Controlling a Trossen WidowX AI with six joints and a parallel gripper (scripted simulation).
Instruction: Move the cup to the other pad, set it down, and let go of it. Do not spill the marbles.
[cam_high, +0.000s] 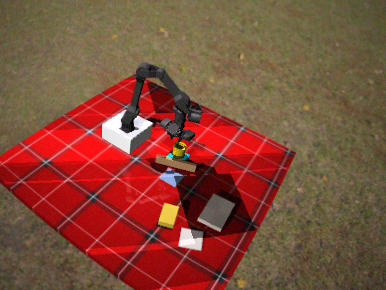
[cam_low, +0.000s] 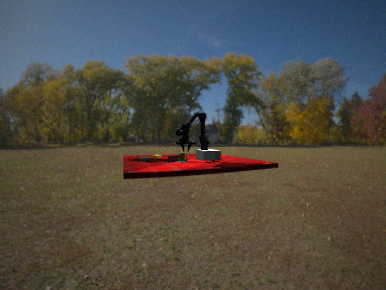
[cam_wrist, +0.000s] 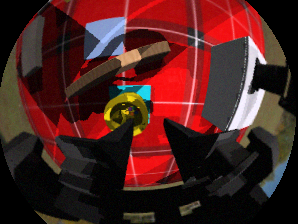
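The yellow cup stands upright on the cyan pad. A few small dark and coloured marbles show inside it in the wrist view. The blue pad is bare and lies on the far side of a wooden bar from the cup. My gripper is open and empty above the cup. In the wrist view the left fingertip overlaps the cup's rim; whether it touches cannot be told.
The wooden bar stands between the two pads, close to the cup. A yellow block, a grey box and a white square lie farther out. The arm's white base is on the other side.
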